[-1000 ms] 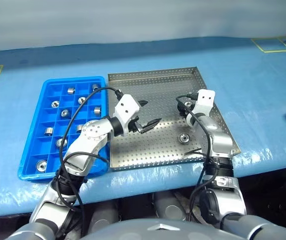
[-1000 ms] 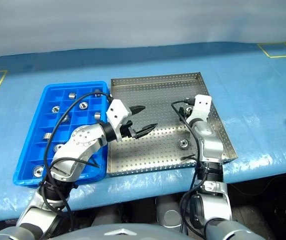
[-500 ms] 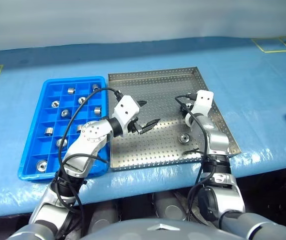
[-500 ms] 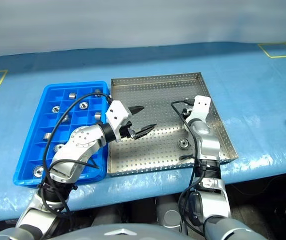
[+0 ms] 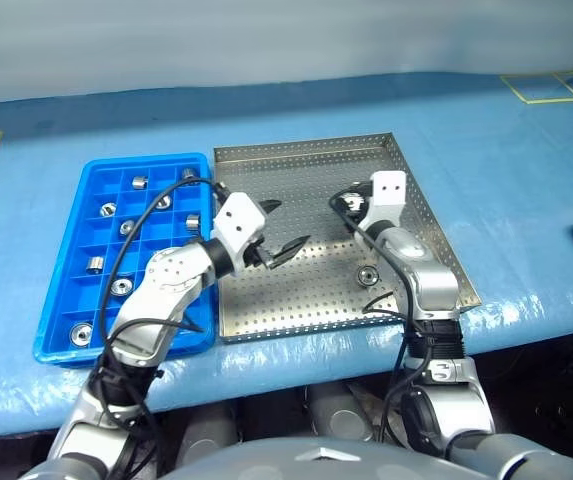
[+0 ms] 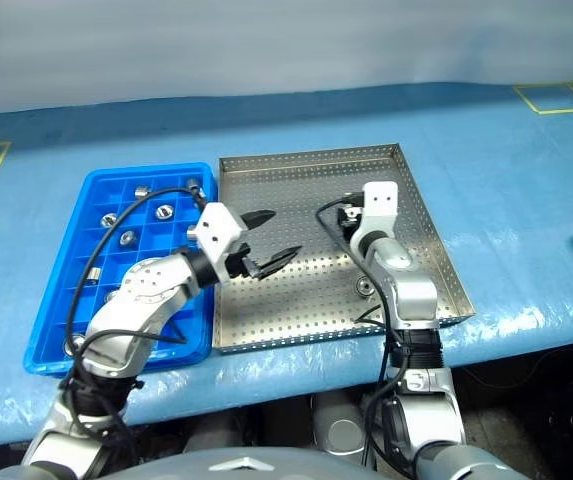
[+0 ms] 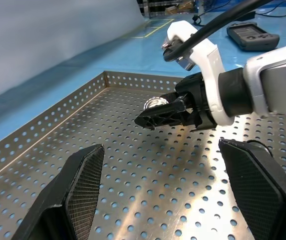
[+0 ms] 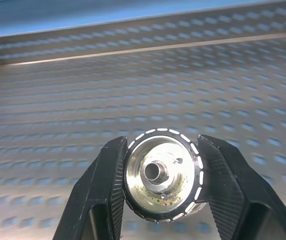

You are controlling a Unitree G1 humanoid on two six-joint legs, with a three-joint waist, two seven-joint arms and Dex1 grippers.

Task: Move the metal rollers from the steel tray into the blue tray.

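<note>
On the counter's left side sits the blue tray, with rollers already in a good share of its compartments and several compartments free. Its right rim lies just beside the steel tray, which takes the middle of the counter.

Left gripper: fingers spread wide, nothing between them, hanging above the steel tray's left part, close to the blue tray's rim. It points toward the right gripper.

Right gripper: fingers pinching one roller by its curved sides; the bore faces the wrist camera, so the roller's axis runs along the gripper. In the head views this gripper hangs above the middle of the steel tray, pointing left, toward the left gripper.

One more roller lies on the steel tray floor, near the right arm and well apart from the left gripper.

Relation that counts: the held roller is right of the blue tray, with the open left gripper between the two. The left arm is the nearer one to the blue tray. Judgement: either a hand-over across the gap between the grippers, or a long reach leftward by the right arm.
</note>
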